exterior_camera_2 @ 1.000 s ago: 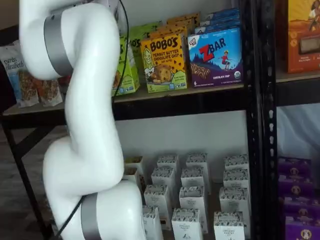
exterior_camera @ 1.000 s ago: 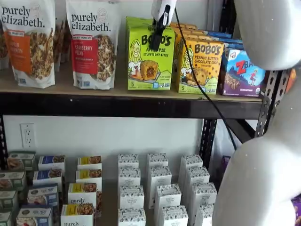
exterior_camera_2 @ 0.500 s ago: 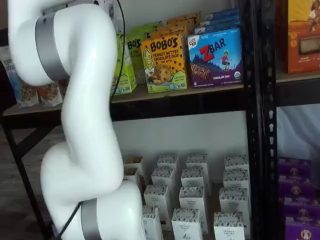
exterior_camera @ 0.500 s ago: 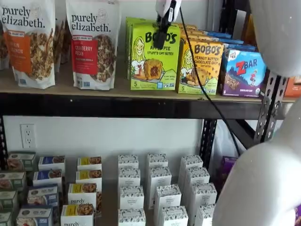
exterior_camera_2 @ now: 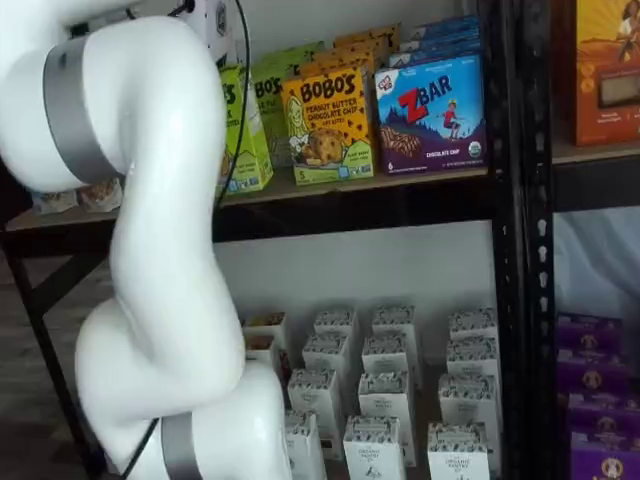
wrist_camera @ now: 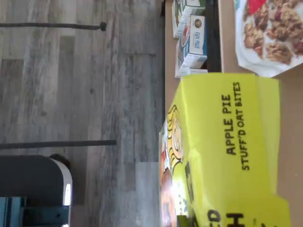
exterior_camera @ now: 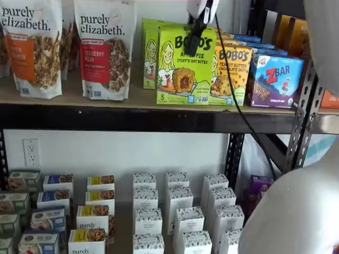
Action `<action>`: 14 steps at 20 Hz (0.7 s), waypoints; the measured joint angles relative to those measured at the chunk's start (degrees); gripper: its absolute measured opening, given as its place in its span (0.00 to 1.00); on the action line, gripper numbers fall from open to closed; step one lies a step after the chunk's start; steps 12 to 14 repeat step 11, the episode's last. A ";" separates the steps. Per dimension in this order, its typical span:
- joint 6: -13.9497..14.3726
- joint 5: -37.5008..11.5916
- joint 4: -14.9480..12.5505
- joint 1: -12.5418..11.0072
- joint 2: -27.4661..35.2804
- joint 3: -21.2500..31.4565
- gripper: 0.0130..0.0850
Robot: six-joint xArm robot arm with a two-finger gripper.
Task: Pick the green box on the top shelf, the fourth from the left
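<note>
The claw [exterior_camera: 194,43] is clamped on the top of the green box [exterior_camera: 185,64], which hangs below it, drawn forward to the front edge of the top shelf [exterior_camera: 132,117] and overlapping the yellow box [exterior_camera: 232,74] just behind and beside it. So the grab looks done; what seems left is lifting the box fully clear of the shelf and carrying it away. In a shelf view, behind the claw a second green box [exterior_camera: 149,55] stands on the board. To one side of the claw are two granola bags [exterior_camera: 105,47], to the other the one yellow box and one blue box [exterior_camera: 275,80] in front rows.
</note>
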 joint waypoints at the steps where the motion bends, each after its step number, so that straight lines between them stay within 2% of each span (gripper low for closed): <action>1: -0.25 0.24 0.21 -0.35 -0.78 0.59 0.17; 11: -3.00 3.10 1.34 -3.89 -7.35 5.16 0.17; 14: -3.00 3.10 1.34 -3.89 -7.35 5.16 0.17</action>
